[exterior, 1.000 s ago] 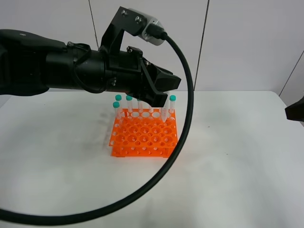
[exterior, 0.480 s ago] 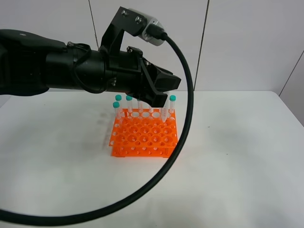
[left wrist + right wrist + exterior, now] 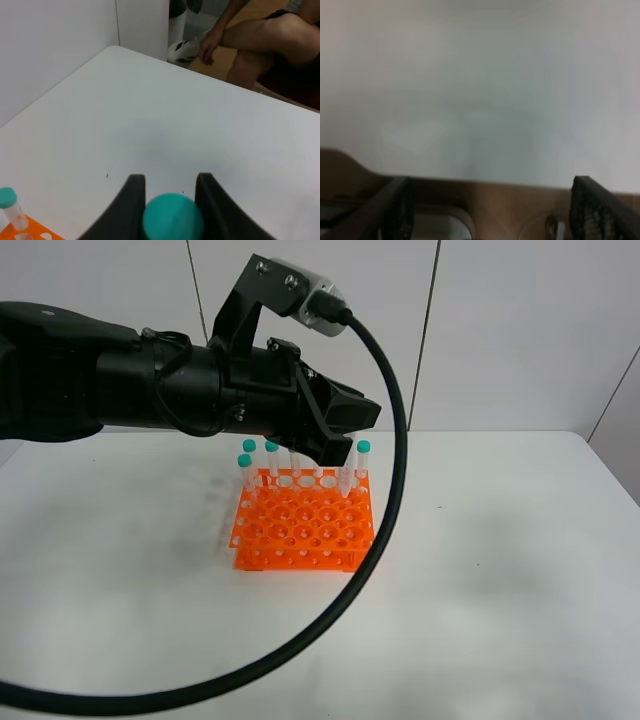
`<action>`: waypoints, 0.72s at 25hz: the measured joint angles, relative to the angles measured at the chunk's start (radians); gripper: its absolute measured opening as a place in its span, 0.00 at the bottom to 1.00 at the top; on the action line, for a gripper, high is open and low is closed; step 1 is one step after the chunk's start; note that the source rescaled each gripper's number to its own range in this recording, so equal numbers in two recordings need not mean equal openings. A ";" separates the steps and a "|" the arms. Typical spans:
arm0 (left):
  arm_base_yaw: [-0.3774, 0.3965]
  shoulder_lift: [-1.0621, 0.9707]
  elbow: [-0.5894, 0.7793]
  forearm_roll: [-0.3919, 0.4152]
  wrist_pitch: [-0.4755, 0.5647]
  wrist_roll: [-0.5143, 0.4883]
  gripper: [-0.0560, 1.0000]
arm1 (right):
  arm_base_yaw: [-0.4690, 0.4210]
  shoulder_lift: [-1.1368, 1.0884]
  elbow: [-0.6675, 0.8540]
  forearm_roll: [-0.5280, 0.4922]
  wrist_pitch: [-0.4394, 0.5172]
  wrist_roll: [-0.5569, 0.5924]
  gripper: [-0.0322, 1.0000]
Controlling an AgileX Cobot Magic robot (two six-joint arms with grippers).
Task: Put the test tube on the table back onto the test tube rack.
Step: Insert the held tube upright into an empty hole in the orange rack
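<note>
We see the left gripper (image 3: 170, 181) clamped on the test tube (image 3: 172, 219) at its teal cap. Beneath it, the test tube rack (image 3: 305, 525) holds other tubes (image 3: 363, 458) upright along its rear. The right gripper (image 3: 495, 205) gapes empty.

The two-tier plastic rack (image 3: 305, 530) is bright orange, patterned with round holes. Each slim clear test tube (image 3: 363, 465) has a teal-green cap. The matte tabletop (image 3: 500, 570) is plain white; the left gripper (image 3: 170, 181), black.

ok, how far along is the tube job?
Done: test tube is off the table. In hand: left gripper shut on its teal cap, over the test tube rack's back row. Left: seat it in a hole and release. Right gripper open, holding nothing.
</note>
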 joint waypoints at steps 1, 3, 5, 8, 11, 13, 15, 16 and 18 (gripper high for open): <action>0.000 0.000 0.000 0.004 0.000 0.000 0.05 | 0.000 -0.001 0.004 0.000 0.005 0.002 0.81; 0.000 0.000 0.000 0.012 0.000 0.000 0.05 | 0.000 -0.018 0.006 0.000 -0.012 0.005 0.81; 0.000 0.000 0.000 0.018 0.000 0.000 0.05 | 0.000 -0.042 0.017 0.000 -0.023 0.006 0.81; 0.000 0.000 0.000 0.020 0.001 0.000 0.05 | 0.000 -0.095 0.020 0.000 -0.032 0.008 0.81; 0.000 0.000 0.000 0.022 0.001 0.000 0.05 | 0.000 -0.199 0.020 0.000 -0.048 0.020 0.81; 0.000 0.000 0.000 0.022 0.002 0.000 0.05 | 0.000 -0.293 0.020 0.000 -0.064 0.025 0.81; 0.000 0.000 0.000 0.022 0.002 0.000 0.05 | 0.000 -0.402 0.020 0.000 -0.070 0.025 0.81; 0.000 0.000 0.000 0.022 0.002 0.000 0.05 | 0.000 -0.453 0.020 0.000 -0.068 0.025 0.81; 0.000 0.000 0.000 0.022 0.002 0.000 0.05 | 0.004 -0.495 0.018 0.000 -0.063 0.027 0.81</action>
